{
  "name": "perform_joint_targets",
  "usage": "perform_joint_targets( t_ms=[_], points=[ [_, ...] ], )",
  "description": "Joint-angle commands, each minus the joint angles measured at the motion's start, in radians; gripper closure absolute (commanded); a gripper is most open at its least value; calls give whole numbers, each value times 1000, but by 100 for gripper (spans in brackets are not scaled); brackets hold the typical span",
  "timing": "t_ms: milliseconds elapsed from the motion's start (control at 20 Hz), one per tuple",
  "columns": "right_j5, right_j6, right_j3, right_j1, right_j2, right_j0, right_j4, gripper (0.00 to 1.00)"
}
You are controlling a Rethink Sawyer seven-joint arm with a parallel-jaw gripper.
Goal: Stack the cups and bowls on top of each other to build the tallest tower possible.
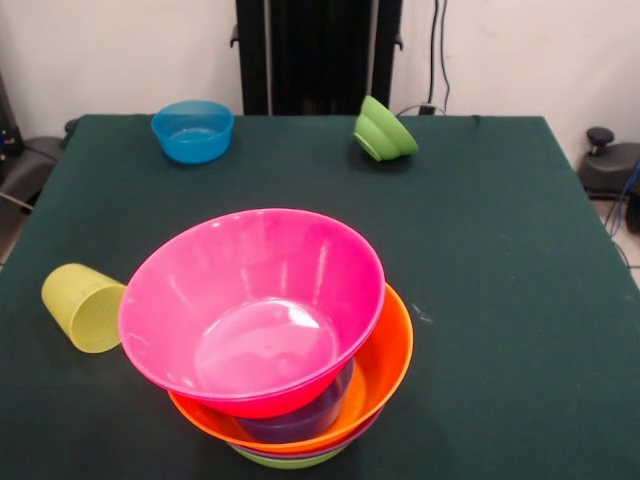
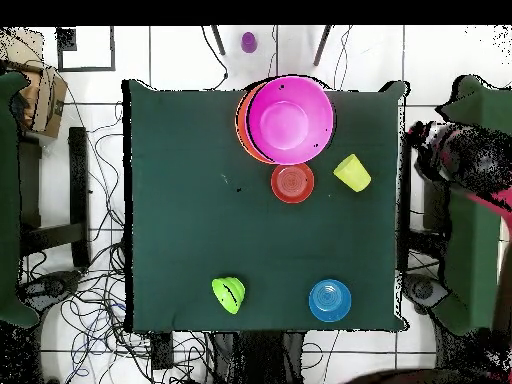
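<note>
1. I see no gripper in the front view, and I cannot tell whether it is wide, narrow or holding anything.
2. The tower [image 1: 300,400] stands at the counter [image 1: 500,250] edge nearest the front camera, with a pink bowl [image 1: 255,310] on top, tilted, over the orange bowl [image 1: 385,375]; purple and lime-green rims peek out below.
3. My next pick would be the yellow cup [image 1: 85,305], lying on its side just beside the tower. I judge it needs a grasp across its ribbed wall, then righting before it goes into the pink bowl.
4. The blue bowl [image 1: 193,130] and the tipped green bowl [image 1: 385,130] sit well apart at the far side.
5. Only the overhead view shows a red-orange bowl [image 2: 292,183] just behind the tower; the front view hides it.
</note>
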Motion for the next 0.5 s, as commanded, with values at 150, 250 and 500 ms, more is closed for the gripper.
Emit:
perform_joint_targets(
  t_ms=[150, 250, 500],
  points=[
    [386, -498, -713, 398, 291, 67, -171, 0],
    [459, -488, -811, 426, 343, 82, -229, 0],
    [607, -461, -897, 414, 461, 80, -387, 0]
  ],
)
